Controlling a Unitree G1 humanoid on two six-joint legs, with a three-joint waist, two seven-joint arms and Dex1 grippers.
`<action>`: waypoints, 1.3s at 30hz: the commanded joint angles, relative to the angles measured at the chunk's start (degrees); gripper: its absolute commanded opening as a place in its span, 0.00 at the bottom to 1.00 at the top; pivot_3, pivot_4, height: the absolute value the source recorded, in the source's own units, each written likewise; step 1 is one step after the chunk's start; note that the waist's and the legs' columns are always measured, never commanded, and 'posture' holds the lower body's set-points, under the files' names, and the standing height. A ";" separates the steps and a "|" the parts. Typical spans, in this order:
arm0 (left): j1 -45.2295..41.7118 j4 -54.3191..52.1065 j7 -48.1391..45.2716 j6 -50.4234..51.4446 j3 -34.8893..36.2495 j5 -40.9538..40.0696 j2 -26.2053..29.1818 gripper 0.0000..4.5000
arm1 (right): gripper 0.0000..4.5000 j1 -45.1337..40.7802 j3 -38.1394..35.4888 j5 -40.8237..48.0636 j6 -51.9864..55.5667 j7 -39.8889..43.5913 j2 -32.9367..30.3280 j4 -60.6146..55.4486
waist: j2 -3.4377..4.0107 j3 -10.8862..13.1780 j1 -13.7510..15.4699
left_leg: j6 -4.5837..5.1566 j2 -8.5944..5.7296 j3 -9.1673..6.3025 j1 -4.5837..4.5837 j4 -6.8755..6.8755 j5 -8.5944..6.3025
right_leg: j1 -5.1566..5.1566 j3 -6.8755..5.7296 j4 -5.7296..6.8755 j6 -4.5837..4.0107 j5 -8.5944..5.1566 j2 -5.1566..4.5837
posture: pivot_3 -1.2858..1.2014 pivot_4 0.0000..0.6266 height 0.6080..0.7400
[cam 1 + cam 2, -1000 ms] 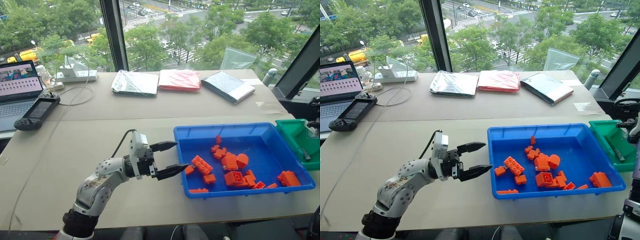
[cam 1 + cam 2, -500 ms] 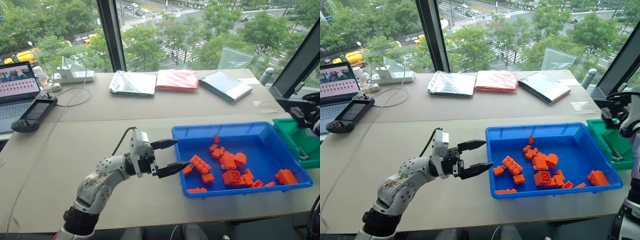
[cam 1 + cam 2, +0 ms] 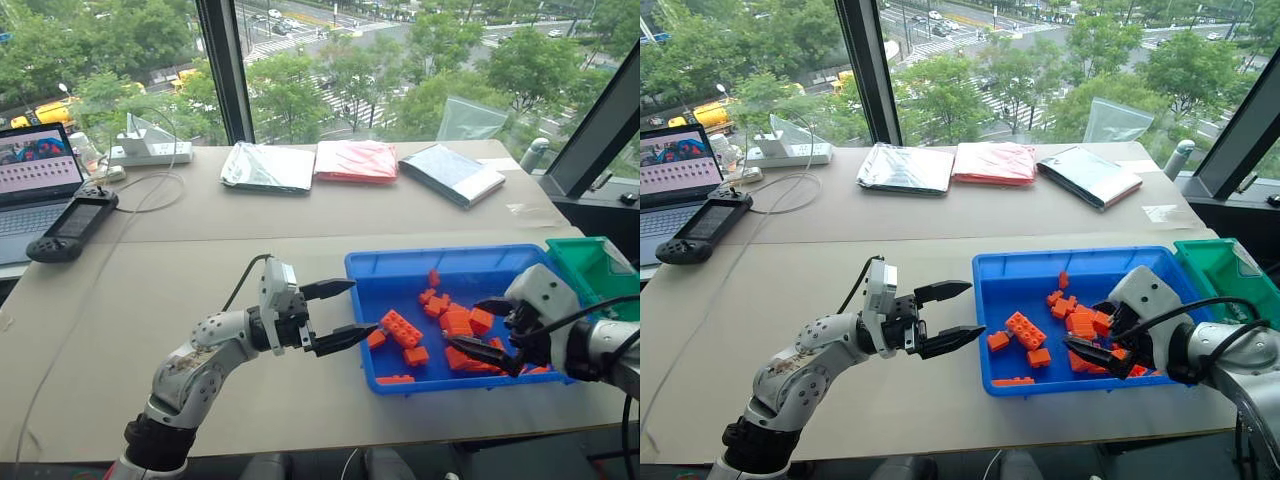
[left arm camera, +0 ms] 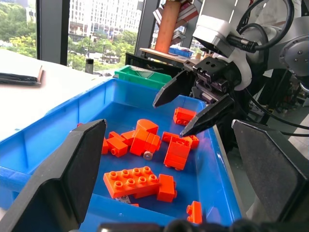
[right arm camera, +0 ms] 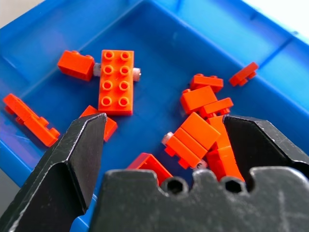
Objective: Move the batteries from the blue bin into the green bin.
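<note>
The blue bin (image 3: pixel 440 256) lies on the table to my right, strewn with orange bricks. Silvery battery ends poke out from under bricks: one battery (image 5: pixel 137 73) beneath a wide flat brick, another battery (image 5: pixel 167 139) beneath a smaller one. My right gripper (image 3: pixel 468 325) hangs open just above the bricks at the bin's right half, nothing between its fingers. The left gripper (image 3: pixel 362 308) stands open at the bin's left rim, pointing across it, empty. Beyond the blue bin's right end sits the green bin (image 3: pixel 595 262).
A laptop (image 3: pixel 32 172), a handheld controller (image 3: pixel 70 222) and a power strip (image 3: pixel 150 150) with its cable occupy the far left. Silver (image 3: pixel 268 165), red (image 3: pixel 358 160) and dark (image 3: pixel 455 172) flat pouches lie along the window edge.
My right arm swung in from over the green bin and down, leftward, to above the bricks in the blue bin. The left arm has stayed put.
</note>
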 commanded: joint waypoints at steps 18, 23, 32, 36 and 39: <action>0.00 -1.84 0.30 -0.64 0.36 -0.63 -0.45 1.00 | 0.99 -9.74 7.46 -2.29 5.97 -6.80 2.95 7.07 | 0.00 0.00 0.00 | 0.00 0.00 -0.01 -0.01 -0.01 0.00 | -0.01 0.00 0.00 -0.01 0.00 0.00 | 0.52 0.24 1.00; 0.16 -1.92 0.36 -0.75 0.44 -0.52 -0.40 1.00 | 0.99 -9.96 7.56 -1.95 9.59 -7.24 2.78 6.91 | 0.00 0.00 0.08 | 0.00 -0.01 -0.02 -0.02 -0.01 0.00 | -0.02 0.00 0.00 -0.01 0.00 -0.01 | 0.52 0.24 1.00; 0.41 -1.85 0.38 -0.88 0.36 -0.45 -0.45 1.00 | 0.99 -11.27 6.96 -1.87 12.22 -9.62 5.53 8.33 | 0.00 0.00 -0.02 | 0.00 -0.01 -0.02 -0.02 -0.01 0.00 | -0.02 0.00 0.00 -0.01 0.00 -0.01 | 0.52 0.24 1.00; 0.27 -1.78 0.46 -0.86 0.16 -0.37 -0.60 1.00 | 0.99 -12.24 6.24 -1.32 13.53 -10.44 6.93 8.97 | 0.00 0.00 -0.08 | 0.00 0.00 -0.03 -0.01 -0.01 0.00 | -0.02 0.00 0.00 -0.01 0.00 0.00 | 0.52 0.24 1.00; 0.13 -1.67 0.58 -0.88 0.06 -0.27 -0.72 1.00 | 0.88 -12.48 6.20 -1.18 13.90 -10.58 7.32 8.94 | 0.00 0.00 -0.07 | 0.00 -0.01 -0.02 -0.02 -0.01 0.00 | -0.02 0.00 0.00 -0.01 0.00 -0.01 | 0.52 0.24 1.00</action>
